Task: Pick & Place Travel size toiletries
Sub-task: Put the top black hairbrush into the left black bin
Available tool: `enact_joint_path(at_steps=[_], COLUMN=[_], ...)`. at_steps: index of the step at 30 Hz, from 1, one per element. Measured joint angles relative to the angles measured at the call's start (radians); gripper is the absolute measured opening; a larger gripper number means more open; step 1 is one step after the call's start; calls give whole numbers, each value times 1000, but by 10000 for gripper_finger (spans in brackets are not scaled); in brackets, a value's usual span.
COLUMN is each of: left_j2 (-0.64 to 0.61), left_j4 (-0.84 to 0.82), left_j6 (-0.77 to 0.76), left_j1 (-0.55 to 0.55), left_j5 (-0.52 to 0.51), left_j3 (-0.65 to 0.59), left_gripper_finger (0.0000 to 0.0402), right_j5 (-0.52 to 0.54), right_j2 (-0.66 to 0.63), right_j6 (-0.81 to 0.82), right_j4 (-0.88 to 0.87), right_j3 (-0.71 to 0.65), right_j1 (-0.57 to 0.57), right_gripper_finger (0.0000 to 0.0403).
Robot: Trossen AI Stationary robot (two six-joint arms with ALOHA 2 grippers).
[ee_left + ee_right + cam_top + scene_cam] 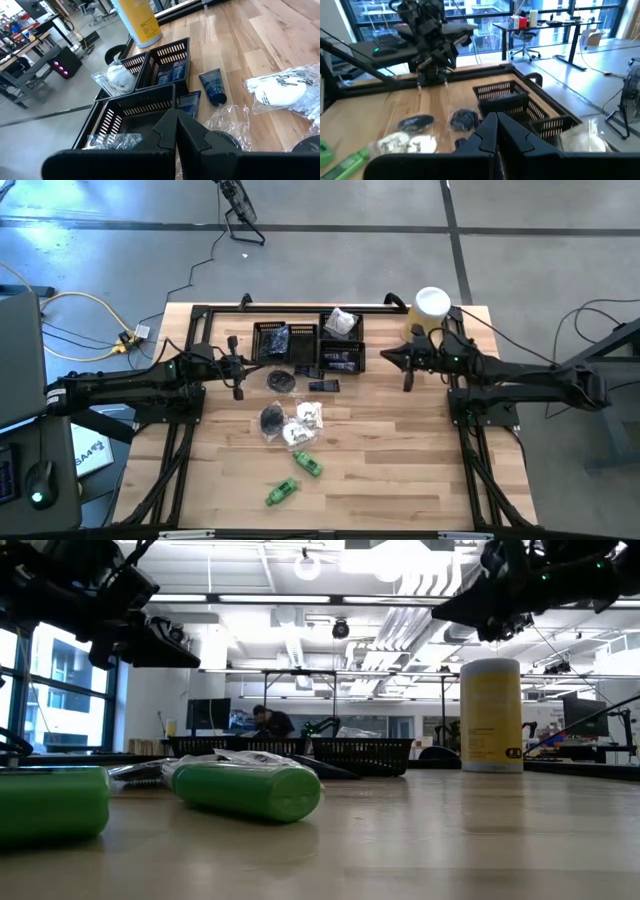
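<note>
Both empty: left gripper (238,367) closed beside black mesh trays (300,342); right gripper (405,362) closed near yellow cylinder (430,308); green plastic tubes (296,477) lie apart.

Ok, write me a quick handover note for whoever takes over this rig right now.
Left gripper: shut, empty, beside the mesh trays.
Right gripper: shut, empty, near the yellow cylinder.
Done: some packets already lie in the trays.
Left: two green tubes, the white sachets, the round black pieces and two dark tubes, all loose on the table.
</note>
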Motion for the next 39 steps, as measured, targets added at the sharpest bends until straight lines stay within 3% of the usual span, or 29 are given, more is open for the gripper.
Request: enact_joint_path(at_steps=[11,18,22,26,30,33,39], left_j2=[0,5,42,157,299,394,533], left_j4=[8,182,104,34,-31,-207,-499], left_j6=[26,26,30,68,170,210,96], left_j1=[0,0,0,-29,-123,-204,-352], left_j5=[-1,-1,-32,-46,-163,-324,-488], left_j3=[-1,-1,60,152,248,328,445], left_gripper_finger=[0,0,0,0,0,0,0], right_j5=[0,0,0,0,0,0,4], right_j2=[-144,-169,-169,-168,-168,-168,-168], right_j6=[28,25,19,17,17,17,17], right_j4=[6,8,6,6,6,6,6], right_j3=[-115,-116,-116,-116,-116,-116,-115], right_j1=[0,0,0,0,0,0,0], right_gripper_finger=[2,3,3,3,3,3,3])
